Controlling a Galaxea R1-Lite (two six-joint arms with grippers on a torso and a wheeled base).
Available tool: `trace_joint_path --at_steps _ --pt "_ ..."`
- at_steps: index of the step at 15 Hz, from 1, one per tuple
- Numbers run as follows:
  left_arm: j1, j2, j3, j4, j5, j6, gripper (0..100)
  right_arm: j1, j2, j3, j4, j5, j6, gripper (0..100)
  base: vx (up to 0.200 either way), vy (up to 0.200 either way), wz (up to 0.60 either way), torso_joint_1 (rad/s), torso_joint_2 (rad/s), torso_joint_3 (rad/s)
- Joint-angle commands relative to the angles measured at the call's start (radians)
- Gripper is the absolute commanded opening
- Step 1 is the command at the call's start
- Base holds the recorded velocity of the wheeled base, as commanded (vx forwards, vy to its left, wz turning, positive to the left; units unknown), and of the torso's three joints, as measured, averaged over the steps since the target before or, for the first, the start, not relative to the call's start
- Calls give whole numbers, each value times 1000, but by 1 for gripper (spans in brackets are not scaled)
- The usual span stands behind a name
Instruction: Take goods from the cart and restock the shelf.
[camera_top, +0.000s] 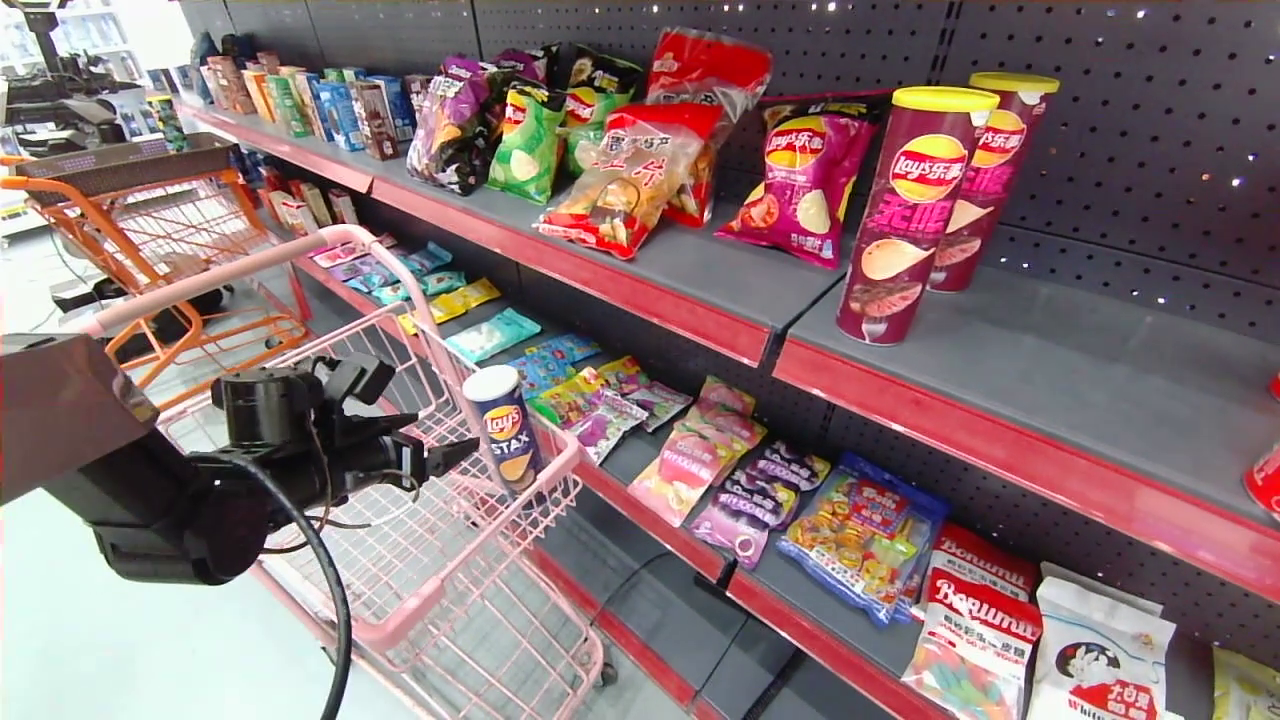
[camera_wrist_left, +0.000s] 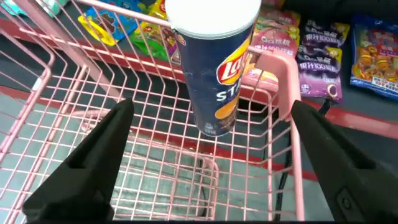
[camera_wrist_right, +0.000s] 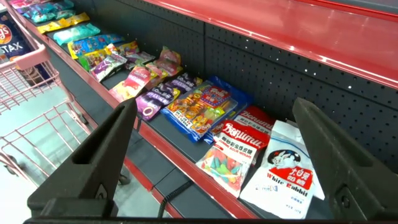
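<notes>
A blue can stands upright in the far corner of the pink cart. Wire walls and the rim hem it in on the shelf side, and the basket is open on the near side. The left gripper, jaws spread wider than the can, faces it with nothing between. On the upper shelf, bare board runs right of two tall red cans, while chip bags crowd the left. Packets lie edge to edge along the lower shelf.
</notes>
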Motion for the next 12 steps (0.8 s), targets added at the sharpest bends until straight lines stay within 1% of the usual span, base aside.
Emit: trace_joint_path --at_steps 1,3,8,9,12 --pt "-2 44 -37 -1 -6 0 100 1 1 0 0 1 0 100 0 0 0 0 0 0" --pt "-4 64 -77 -1 -9 0 100 1 1 0 0 1 0 100 0 0 0 0 0 0" --pt "-25 128 -131 -2 -20 0 100 1 1 0 0 1 0 100 0 0 0 0 0 0" --pt "-36 148 -154 -2 -20 0 100 1 1 0 0 1 0 100 0 0 0 0 0 0" --pt "-45 183 -209 -4 -22 0 100 1 1 0 0 1 -2 100 0 0 0 0 0 0"
